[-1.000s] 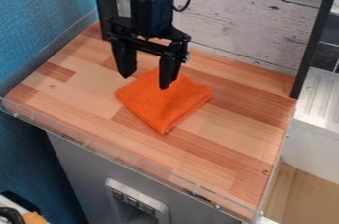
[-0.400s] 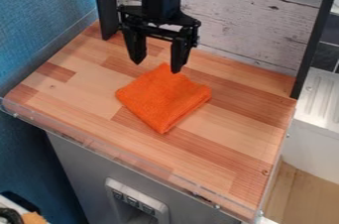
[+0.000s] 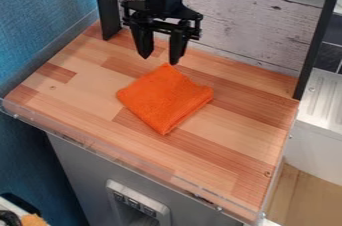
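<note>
The black gripper (image 3: 159,60) hangs down in the upper middle of the camera view, its two fingertips parted with nothing between them. Below it, a folded orange cloth (image 3: 165,99) lies flat near the middle of the wooden counter (image 3: 220,162), one corner pointing back toward the gripper. The fingertips are just above and behind that corner, apart from the cloth.
Whitewashed boards (image 3: 247,30) rise behind the counter between two black posts. A blue wall (image 3: 43,20) borders the left. A clear raised lip (image 3: 120,156) runs along the front edge, and a white sink unit (image 3: 324,105) stands at the right.
The gripper has risen and shifted back, away from the cloth, and its fingers have come somewhat closer together. The orange cloth has stayed in place.
</note>
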Controlling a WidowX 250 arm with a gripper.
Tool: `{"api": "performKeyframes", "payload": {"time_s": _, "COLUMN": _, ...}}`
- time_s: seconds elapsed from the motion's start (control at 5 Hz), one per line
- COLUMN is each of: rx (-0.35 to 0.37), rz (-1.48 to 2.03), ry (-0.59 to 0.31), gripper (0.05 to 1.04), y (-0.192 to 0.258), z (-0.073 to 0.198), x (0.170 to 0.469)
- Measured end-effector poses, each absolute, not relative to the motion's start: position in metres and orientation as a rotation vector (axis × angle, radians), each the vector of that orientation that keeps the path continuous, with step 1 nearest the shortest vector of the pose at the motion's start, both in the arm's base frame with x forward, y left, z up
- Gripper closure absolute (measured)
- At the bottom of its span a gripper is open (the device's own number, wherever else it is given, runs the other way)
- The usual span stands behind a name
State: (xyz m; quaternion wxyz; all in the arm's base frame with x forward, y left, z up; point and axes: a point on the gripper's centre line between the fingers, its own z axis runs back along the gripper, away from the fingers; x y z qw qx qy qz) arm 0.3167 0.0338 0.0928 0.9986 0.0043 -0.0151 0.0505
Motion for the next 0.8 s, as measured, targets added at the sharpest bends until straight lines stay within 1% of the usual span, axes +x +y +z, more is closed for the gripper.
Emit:
{"api": "performKeyframes", "payload": {"time_s": 0.2, "rx": 0.011, "rz": 0.102, "ry": -0.032, "gripper": 0.727, "y": 0.036, "z": 0.078, "x": 0.323}}
{"api": "performKeyframes", "payload": {"time_s": 0.4, "rx": 0.013, "rz": 0.11, "ry": -0.041, "gripper": 0.935, "y": 0.041, "z": 0.066, "x": 0.324}}
{"api": "performKeyframes", "payload": {"time_s": 0.6, "rx": 0.011, "rz": 0.115, "ry": -0.03, "gripper": 1.016, "y": 0.046, "z": 0.051, "x": 0.322}}
{"api": "performKeyframes", "payload": {"time_s": 0.8, "rx": 0.003, "rz": 0.121, "ry": -0.009, "gripper": 1.019, "y": 0.048, "z": 0.042, "x": 0.319}}
